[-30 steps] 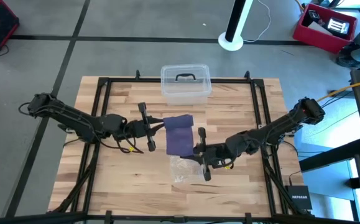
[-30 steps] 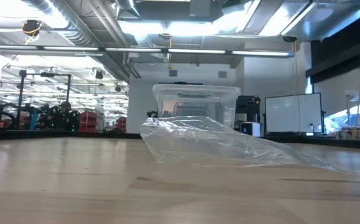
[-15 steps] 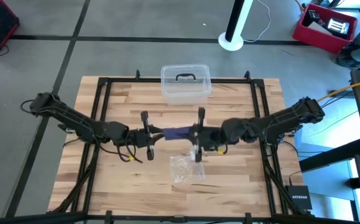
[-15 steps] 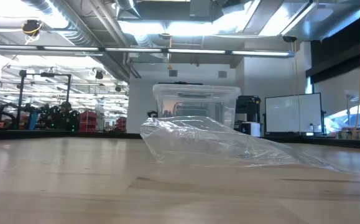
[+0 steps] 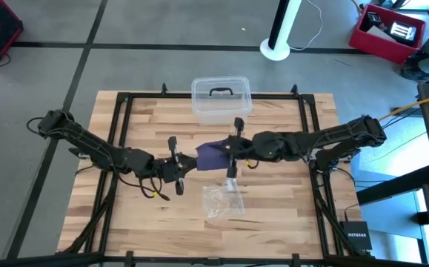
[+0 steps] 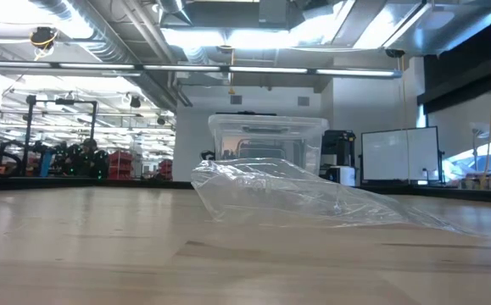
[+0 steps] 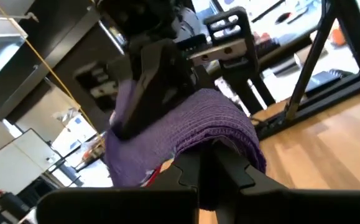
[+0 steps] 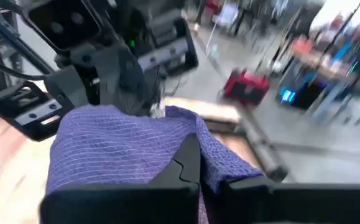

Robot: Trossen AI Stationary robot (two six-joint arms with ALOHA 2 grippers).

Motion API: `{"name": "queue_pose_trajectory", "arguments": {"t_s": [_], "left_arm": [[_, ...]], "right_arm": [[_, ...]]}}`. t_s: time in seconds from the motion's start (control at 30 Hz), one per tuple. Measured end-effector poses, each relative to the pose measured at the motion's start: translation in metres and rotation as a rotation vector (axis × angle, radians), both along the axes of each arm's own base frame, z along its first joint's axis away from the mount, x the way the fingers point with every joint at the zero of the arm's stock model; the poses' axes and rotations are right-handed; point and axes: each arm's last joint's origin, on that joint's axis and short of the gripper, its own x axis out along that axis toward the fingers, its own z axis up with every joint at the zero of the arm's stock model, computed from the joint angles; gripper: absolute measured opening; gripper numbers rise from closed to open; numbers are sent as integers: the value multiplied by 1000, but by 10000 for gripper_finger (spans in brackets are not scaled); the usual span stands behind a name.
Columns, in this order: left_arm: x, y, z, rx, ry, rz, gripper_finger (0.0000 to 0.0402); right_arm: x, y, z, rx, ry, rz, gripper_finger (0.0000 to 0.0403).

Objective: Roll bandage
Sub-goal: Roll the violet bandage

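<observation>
The bandage (image 5: 210, 156) is a dark blue-purple fabric strip, bunched short between my two grippers over the middle of the table. My left gripper (image 5: 190, 162) is shut on its left end, and my right gripper (image 5: 222, 153) is shut on its right end. The two grippers face each other closely. The bandage shows in the left wrist view (image 7: 192, 124) and the right wrist view (image 8: 117, 155). The low view shows neither the bandage nor a gripper. My left gripper pinches the bandage's left end (image 7: 220, 134) between its two fingers, coming level from the table's left. The fabric bulges up in folds right beyond the fingertips; one layer or several, I cannot tell. No part of the bandage shows resting on the table. My right gripper pinches the bandage's right end (image 8: 167, 143) between its two fingers, coming level from the table's right. The fabric humps up slack beyond the fingertips toward my left gripper. One layer or several, I cannot tell.
A clear crinkly plastic bag (image 5: 221, 199) lies on the table just near of the grippers; it also shows in the low view (image 6: 296, 199). A clear plastic box with a black handle (image 5: 221, 99) stands at the far edge. A black frame (image 5: 125, 100) runs around the table.
My right gripper has gone toward the table's far edge and toward my left gripper, still shut on the bandage. The bandage, spread as a wide hanging sheet before, is now bunched into a short slack hump. My left gripper has gone slightly toward the near edge.
</observation>
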Motion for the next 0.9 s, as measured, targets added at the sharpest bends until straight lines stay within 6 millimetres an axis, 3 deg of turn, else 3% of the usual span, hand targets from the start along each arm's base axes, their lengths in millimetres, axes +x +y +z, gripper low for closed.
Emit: {"name": "queue_pose_trajectory", "arguments": {"t_s": [0.17,0.3,0.53,0.73,0.9], "left_arm": [[2,4,-5,62,56,26,6],[2,4,-7,103,80,28,6],[3,4,-9,125,99,34,6],[3,5,-15,118,158,39,6],[4,10,-17,16,161,58,6]], "right_arm": [[-1,-11,-10,192,74,-27,39],[-3,-18,-18,271,132,-77,90],[-3,-28,-20,281,151,-121,183],[-8,-28,8,212,184,-92,217],[-11,-11,20,217,212,157,220]]}}
